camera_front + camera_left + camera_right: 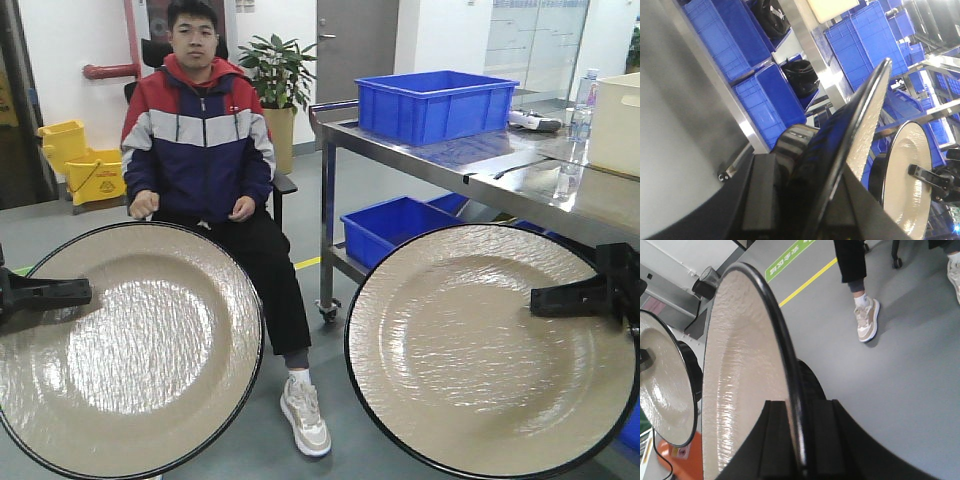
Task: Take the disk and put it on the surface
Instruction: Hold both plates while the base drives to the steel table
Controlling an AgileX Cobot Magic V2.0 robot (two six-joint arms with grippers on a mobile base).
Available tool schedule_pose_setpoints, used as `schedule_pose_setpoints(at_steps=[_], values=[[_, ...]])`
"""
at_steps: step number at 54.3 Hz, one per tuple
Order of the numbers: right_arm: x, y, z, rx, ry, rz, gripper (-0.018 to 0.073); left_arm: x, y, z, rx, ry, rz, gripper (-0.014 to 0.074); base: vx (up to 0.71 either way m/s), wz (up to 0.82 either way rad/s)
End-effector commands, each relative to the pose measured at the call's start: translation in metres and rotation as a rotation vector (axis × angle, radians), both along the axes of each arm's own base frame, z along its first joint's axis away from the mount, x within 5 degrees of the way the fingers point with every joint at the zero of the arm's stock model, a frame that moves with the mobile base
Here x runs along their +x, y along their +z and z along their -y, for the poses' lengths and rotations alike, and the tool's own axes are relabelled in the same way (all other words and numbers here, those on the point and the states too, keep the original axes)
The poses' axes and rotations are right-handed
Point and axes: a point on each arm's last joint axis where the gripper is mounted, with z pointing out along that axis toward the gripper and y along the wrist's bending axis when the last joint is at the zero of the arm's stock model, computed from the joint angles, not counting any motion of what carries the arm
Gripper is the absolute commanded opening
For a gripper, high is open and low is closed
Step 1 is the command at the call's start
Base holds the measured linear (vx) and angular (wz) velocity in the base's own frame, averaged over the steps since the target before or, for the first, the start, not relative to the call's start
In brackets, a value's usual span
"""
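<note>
The left gripper (85, 292) has its fingers clamped on the rim of the left disk (130, 350), and the right gripper (535, 300) likewise clamps the right disk (480, 350). Both disks stand upright in the air, seemingly not touching. Beyond sit a man (200, 130) and, to the right, the steel surface (480, 160) bearing a bin (435, 100).

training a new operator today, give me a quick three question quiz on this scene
1. True or false: the left gripper and right gripper each clamp a disk's rim.
2. Which disk is nearer the steel surface? A) left disk B) right disk C) both equally
3. Fill in: the bin on the surface is ____ in colour.
Key: 1 true; 2 B; 3 blue.
</note>
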Motion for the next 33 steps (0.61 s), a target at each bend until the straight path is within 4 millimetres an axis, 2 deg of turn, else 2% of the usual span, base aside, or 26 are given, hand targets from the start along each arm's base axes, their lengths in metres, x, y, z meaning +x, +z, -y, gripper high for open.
schedule_pose_setpoints(at_steps=[1, 33], values=[[-0.007, 0.0307, -0.0043, 0.106, -0.021, 0.103, -0.0009, -0.0093, 0.0351, 0.0074, -0.134, -0.033, 0.114, -0.0001, 0.35, -0.13], [-0.007, 0.0307, -0.0043, 0.106, -0.021, 0.103, -0.0009, -0.0093, 0.0351, 0.0074, -0.134, -0.033, 0.114, -0.0001, 0.45, -0.06]])
